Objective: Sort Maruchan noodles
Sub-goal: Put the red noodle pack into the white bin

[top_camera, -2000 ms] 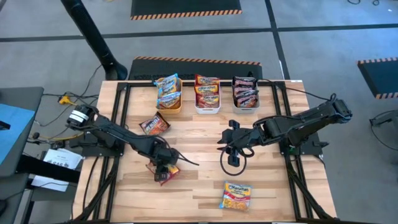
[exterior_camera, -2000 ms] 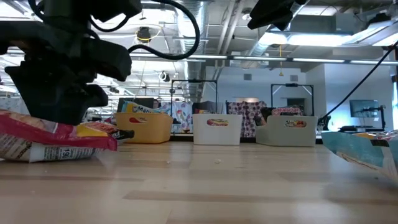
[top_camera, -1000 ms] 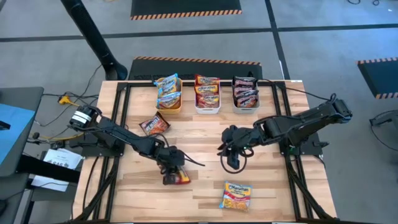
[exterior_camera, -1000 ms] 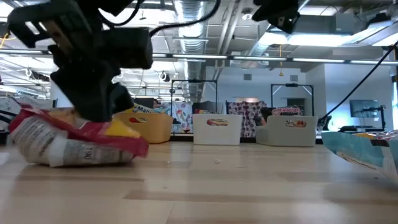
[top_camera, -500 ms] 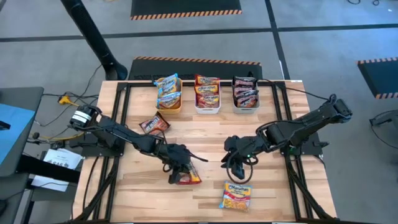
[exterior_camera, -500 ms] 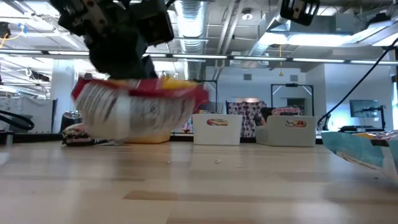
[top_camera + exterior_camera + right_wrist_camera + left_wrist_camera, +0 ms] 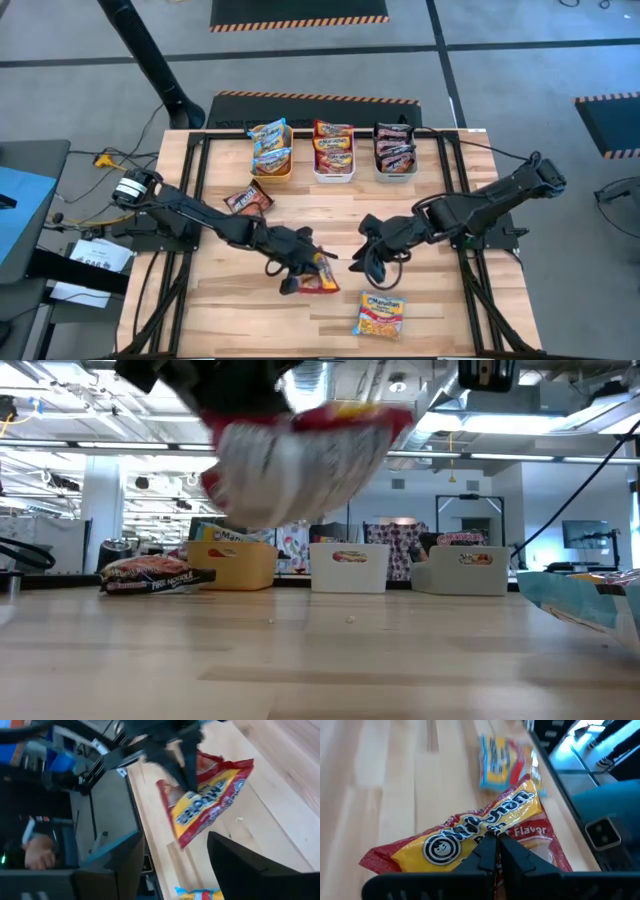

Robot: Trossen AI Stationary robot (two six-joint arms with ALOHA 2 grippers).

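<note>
My left gripper (image 7: 303, 264) is shut on a red-and-yellow noodle packet (image 7: 322, 279), held above the table's middle and high off the wood in the low view (image 7: 300, 455). My right gripper (image 7: 360, 258) hangs open just right of that packet, touching nothing; its wrist view shows the packet (image 7: 210, 800) ahead of its fingers. A yellow-and-blue packet (image 7: 379, 313) lies flat near the front edge. A dark red packet (image 7: 247, 201) lies flat at the left, before the bins. My left gripper pinches the packet between its two fingers at one long edge (image 7: 485, 836), coming across that edge, slanting downward from the table's left. The packet sticks out ahead of the fingertips, printed face up, tilted and lifted clear of the table.
Three bins stand in a row at the far edge, each with packets inside: orange (image 7: 270, 148), white (image 7: 333, 152) and grey (image 7: 396, 150). Black frame rails run along the table's left and right sides. Bare wood lies between the bins and the arms.
My left gripper has lifted the red-and-yellow packet off the table and carried it up and toward the table's right edge, nearer my right gripper; the packet has tipped from lying flat to hanging tilted. My right gripper has shifted slightly toward the near edge.
</note>
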